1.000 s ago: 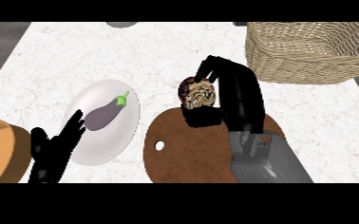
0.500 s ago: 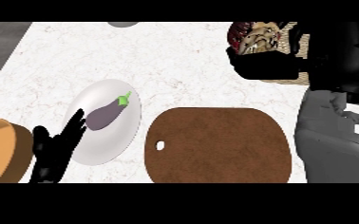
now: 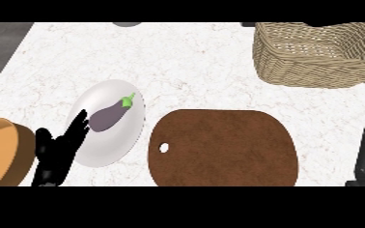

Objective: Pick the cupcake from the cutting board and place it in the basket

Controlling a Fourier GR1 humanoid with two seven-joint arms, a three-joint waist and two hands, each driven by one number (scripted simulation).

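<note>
The brown cutting board (image 3: 222, 147) lies at the lower middle with nothing on it. The woven basket (image 3: 311, 65) stands at the back right, and I can see no cupcake in the part of its inside that shows. The cupcake shows nowhere in the head view. My left hand (image 3: 53, 159) rests open at the lower left, fingers straight and reaching over the white plate's near edge. My right hand is out of view; only a dark sliver (image 3: 360, 160) runs along the right edge.
A white plate (image 3: 107, 145) with a purple eggplant (image 3: 109, 116) sits left of the board. An orange-brown round object (image 3: 13, 149) is cut off at the left edge. A dark strip (image 3: 10, 38) borders the counter at the far left.
My right hand, shut on the cupcake, rose from the board and moved up-right to the basket, then left the view. The cupcake no longer shows. The left hand stayed put.
</note>
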